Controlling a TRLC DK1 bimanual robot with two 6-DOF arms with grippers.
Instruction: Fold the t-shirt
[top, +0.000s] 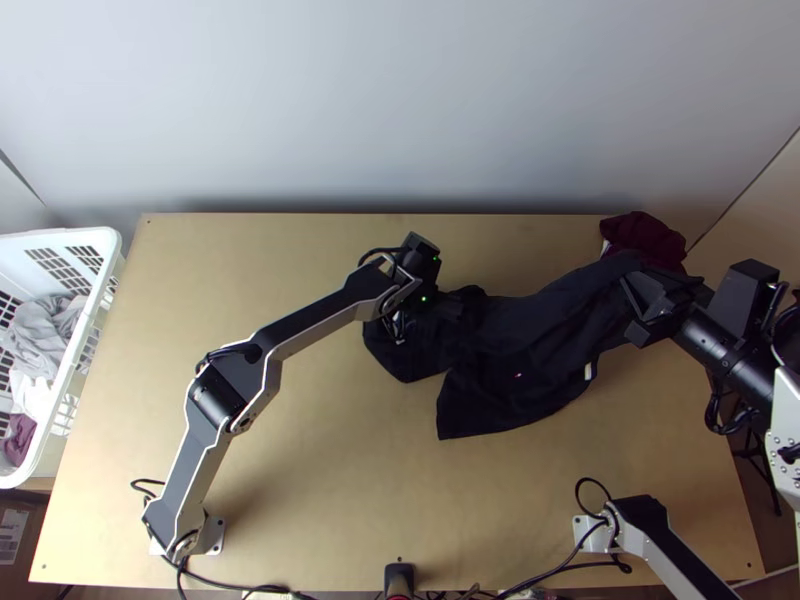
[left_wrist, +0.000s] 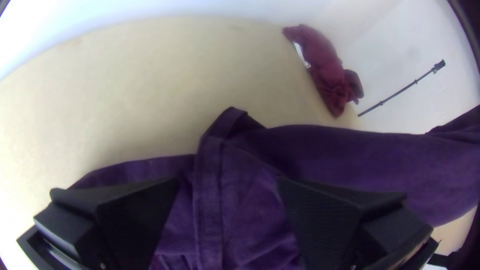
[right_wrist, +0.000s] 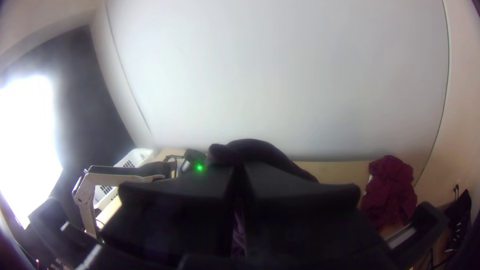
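The dark t-shirt (top: 520, 345) lies bunched and uneven over the table's middle, its right part raised toward my right gripper (top: 640, 305). In the right wrist view, my right gripper (right_wrist: 240, 175) is shut on the t-shirt (right_wrist: 262, 151), with its fingers close together. My left gripper (top: 450, 305) is low over the shirt's left part. In the left wrist view, that left gripper (left_wrist: 227, 192) stands open, and a seamed band of the purple-looking shirt (left_wrist: 320, 155) runs between its fingers. I cannot tell which part of the shirt the right fingers hold.
A maroon cloth bundle (top: 642, 238) lies at the table's far right corner. A white laundry basket (top: 105, 245) with clothes stands beyond the left edge. Bare wood of the table (top: 330, 480) shows nearer the arms' bases. A pale wall (top: 400, 110) rises behind the far edge.
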